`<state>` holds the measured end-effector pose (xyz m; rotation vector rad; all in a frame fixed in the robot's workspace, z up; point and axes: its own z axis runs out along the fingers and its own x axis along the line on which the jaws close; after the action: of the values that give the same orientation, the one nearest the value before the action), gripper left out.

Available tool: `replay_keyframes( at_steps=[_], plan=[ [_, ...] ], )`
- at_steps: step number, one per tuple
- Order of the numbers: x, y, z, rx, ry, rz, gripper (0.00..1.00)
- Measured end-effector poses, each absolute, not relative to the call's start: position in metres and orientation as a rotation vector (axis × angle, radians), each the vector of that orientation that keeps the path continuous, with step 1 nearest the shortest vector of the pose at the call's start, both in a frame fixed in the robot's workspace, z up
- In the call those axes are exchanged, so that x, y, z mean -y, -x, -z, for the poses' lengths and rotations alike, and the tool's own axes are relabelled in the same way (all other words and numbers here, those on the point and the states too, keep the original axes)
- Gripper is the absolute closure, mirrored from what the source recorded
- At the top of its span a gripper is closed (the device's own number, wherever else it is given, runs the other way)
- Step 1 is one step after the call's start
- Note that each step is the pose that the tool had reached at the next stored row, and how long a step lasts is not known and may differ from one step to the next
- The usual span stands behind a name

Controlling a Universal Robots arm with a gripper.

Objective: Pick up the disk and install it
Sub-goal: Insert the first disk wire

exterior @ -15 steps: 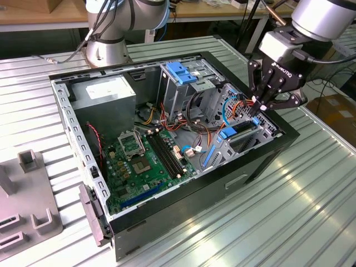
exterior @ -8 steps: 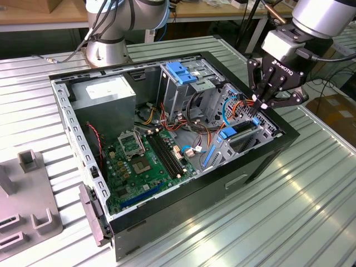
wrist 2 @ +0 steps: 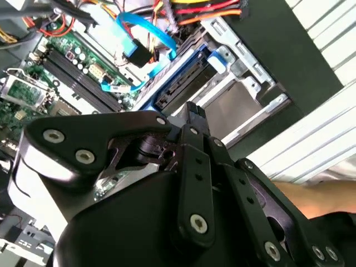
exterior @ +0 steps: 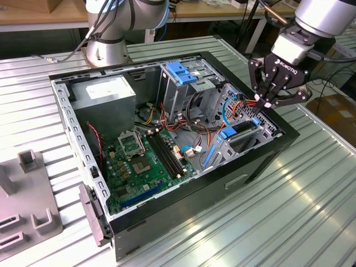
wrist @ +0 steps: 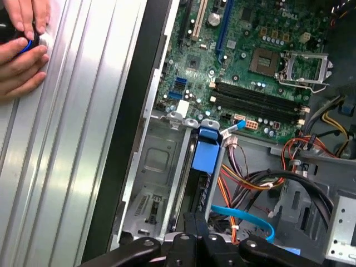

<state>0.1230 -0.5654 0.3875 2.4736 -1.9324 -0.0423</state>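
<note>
The disk (wrist: pixel 198 177), a flat dark-grey metal hard drive in a bright blue plastic carrier rail, was found standing on edge in a slot of the silver sheet-metal drive cage (wrist: pixel 156 167). The cage sat in the corner of the open black computer case (exterior: pixel 178 207) toward the exterior view's right. The case was laid on its side on the ribbed metal table (exterior: pixel 295 211), w/ the green motherboard (exterior: pixel 139 161) exposed.

Status of the black linkage gripper (exterior: pixel 266 103): the fingers were pressed together w/ nothing seen between them, so the disk was not clamped. The tips were positioned just beside the disk's outer end, above the cage. Contact could not be confirmed.

Progress (est.): pick-up and transfer were judged complete, since the disk was lodged between the cage rails. Full seating could not be verified. The blue data cable (wrist: pixel 245 218) was seen loose near the cage and appeared not mated to the disk.
</note>
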Motion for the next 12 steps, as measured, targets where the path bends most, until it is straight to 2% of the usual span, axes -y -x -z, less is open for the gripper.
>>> replay_keyframes(
  at_steps=[12],
  plan=[
    [0.5638, -0.1315, -0.3875, 1.924, -2.48, 0.042, 0.9]
  ],
)
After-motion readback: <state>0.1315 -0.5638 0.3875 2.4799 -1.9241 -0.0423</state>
